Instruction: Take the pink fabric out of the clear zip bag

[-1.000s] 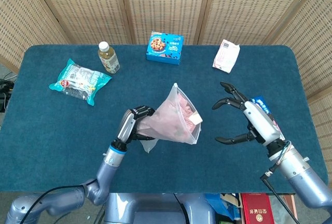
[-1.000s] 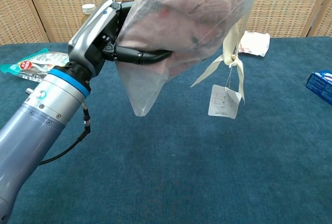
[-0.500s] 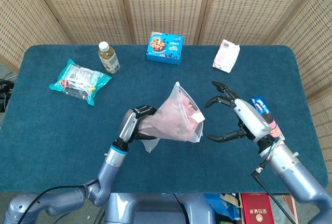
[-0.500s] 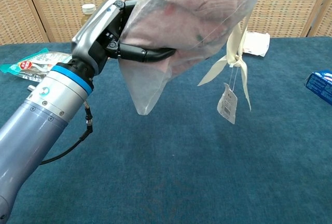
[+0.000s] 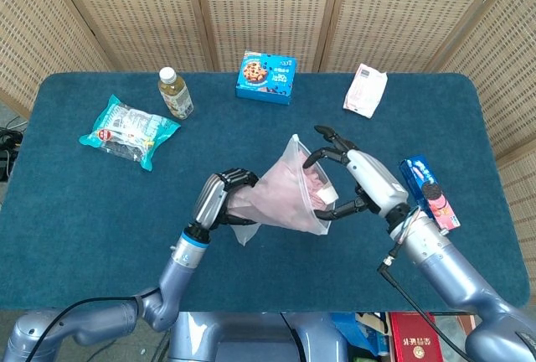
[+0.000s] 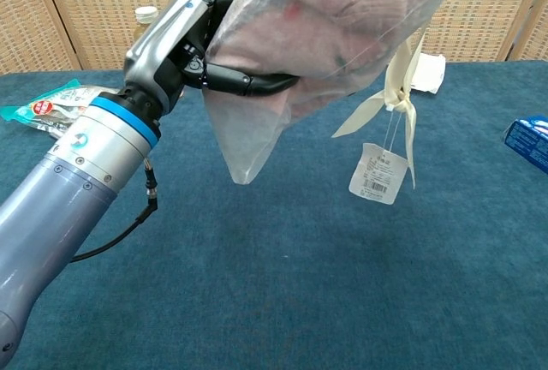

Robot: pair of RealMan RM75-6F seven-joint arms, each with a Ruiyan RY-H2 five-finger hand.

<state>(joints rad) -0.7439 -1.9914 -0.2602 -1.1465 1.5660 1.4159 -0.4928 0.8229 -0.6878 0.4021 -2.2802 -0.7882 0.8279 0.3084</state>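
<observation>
The clear zip bag [image 5: 276,199] hangs in the air over the table's middle, its mouth turned to the right. My left hand [image 5: 222,199] grips its closed end. Pink fabric [image 5: 311,184] fills the bag. My right hand [image 5: 352,179] is at the bag's mouth, fingers spread above and below the opening, holding nothing that I can see. The chest view shows the left hand [image 6: 184,36] clutching the bag [image 6: 257,122], with the fabric [image 6: 342,2] bulging at the top. A cream ribbon with a paper tag [image 6: 381,173] dangles from it. The right hand is outside the chest view.
On the blue table [image 5: 84,211] lie a green snack packet [image 5: 128,131], a drink bottle [image 5: 174,92], a blue box [image 5: 266,77], a pink-white packet [image 5: 365,90] and a blue cookie pack [image 5: 429,193] just right of my right arm.
My right hand has moved left from beside the cookie pack to the bag's mouth. The left hand has lifted the bag slightly, and the tag has swung.
</observation>
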